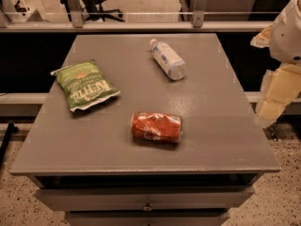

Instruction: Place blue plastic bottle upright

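The blue plastic bottle (pixel 168 59) lies on its side on the far middle of the grey table (pixel 221 126). It is clear with a pale blue-and-white label, and its white cap points to the far left. My gripper (pixel 274 99) hangs off the table's right edge, beside and below the white arm (pixel 288 29). It is well to the right of the bottle, apart from it, and holds nothing that I can see.
A crushed red soda can (pixel 156 127) lies on its side near the table's front middle. A green chip bag (pixel 85 85) lies at the left. Drawers sit under the table's front edge. A rail and an office chair base stand behind.
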`<act>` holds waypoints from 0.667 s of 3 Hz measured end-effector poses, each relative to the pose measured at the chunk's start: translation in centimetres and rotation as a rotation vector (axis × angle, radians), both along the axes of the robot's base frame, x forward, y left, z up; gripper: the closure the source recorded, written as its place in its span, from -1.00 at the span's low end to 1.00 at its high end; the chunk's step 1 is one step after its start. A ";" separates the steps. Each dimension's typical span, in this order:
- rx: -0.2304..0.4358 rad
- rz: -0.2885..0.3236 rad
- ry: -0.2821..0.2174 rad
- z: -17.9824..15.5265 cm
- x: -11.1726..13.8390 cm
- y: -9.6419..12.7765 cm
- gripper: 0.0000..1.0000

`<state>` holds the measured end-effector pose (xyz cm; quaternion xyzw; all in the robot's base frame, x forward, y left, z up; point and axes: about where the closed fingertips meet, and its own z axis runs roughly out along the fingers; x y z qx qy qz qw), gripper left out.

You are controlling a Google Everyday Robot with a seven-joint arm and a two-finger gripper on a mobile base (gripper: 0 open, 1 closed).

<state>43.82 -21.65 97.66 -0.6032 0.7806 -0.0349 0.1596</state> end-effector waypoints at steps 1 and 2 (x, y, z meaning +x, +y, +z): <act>0.007 -0.003 -0.011 0.2 0.4 0.1 -1.00; 0.061 -0.048 -0.045 -0.1 4.0 0.8 -1.00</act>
